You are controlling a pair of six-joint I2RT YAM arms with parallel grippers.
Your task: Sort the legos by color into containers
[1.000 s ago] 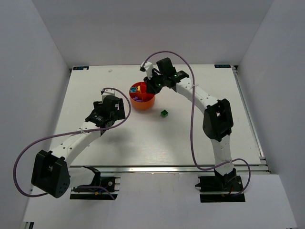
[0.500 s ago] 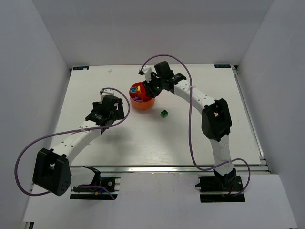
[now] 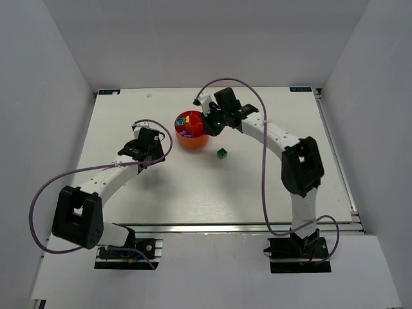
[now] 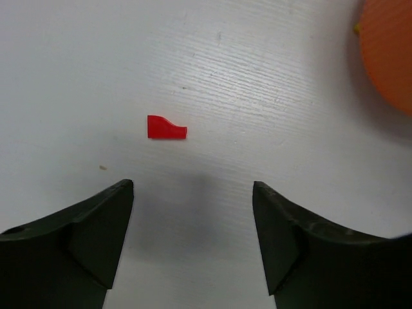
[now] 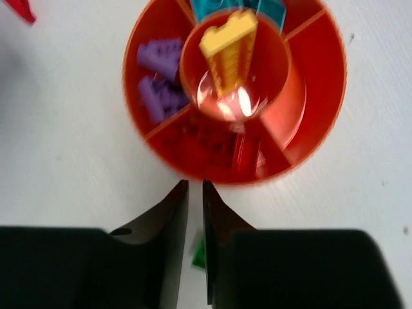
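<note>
The red-orange bowl [image 3: 191, 131] stands at the table's back middle. In the right wrist view its wedge containers [image 5: 322, 71] surround a central cup holding a yellow lego [image 5: 228, 48]. Purple legos [image 5: 158, 80] lie in the left wedge, cyan ones [image 5: 222, 6] at the top, red ones [image 5: 222, 145] at the bottom. A green lego [image 3: 222, 152] lies on the table right of the bowl and shows under my right fingers [image 5: 201, 254]. My right gripper [image 5: 195, 187] is shut and empty at the bowl's near rim [image 3: 210, 129]. My left gripper [image 4: 193, 193] is open above the table just short of a small red lego [image 4: 166, 127].
The bowl's orange wall [image 4: 389, 51] shows at the top right of the left wrist view. White walls enclose the table on three sides. Purple cables loop from both arms.
My right wrist has shifted slightly right and nearer over the bowl's rim. My left arm has swung, its elbow moving right and its gripper edging lower.
</note>
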